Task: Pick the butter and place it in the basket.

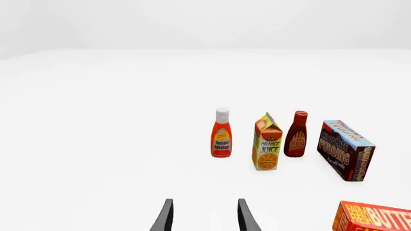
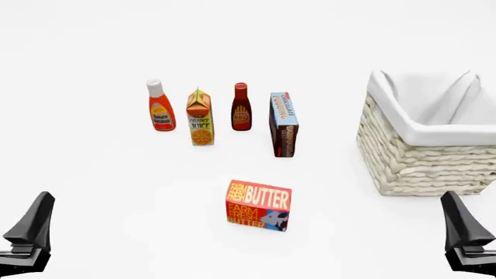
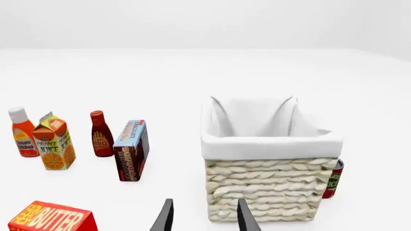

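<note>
The butter (image 2: 258, 205) is a red-orange carton with yellow lettering, standing on the table in the near middle of the front view. It also shows at the edge of both wrist views (image 1: 376, 219) (image 3: 50, 219). The basket (image 2: 419, 165), cream wicker with a white liner, stands at the right (image 3: 270, 187). My left gripper (image 2: 43, 204) is low at the near left, well apart from the butter, and is open with nothing between its fingers (image 1: 205, 216). My right gripper (image 2: 454, 204) is at the near right in front of the basket, also open and holding nothing (image 3: 205, 216).
Behind the butter stands a row: ketchup bottle (image 2: 160, 106), orange juice carton (image 2: 200, 118), BBQ sauce bottle (image 2: 241, 107) and chocolate pudding box (image 2: 284, 124). A can (image 3: 332, 179) peeks out behind the basket in the right wrist view.
</note>
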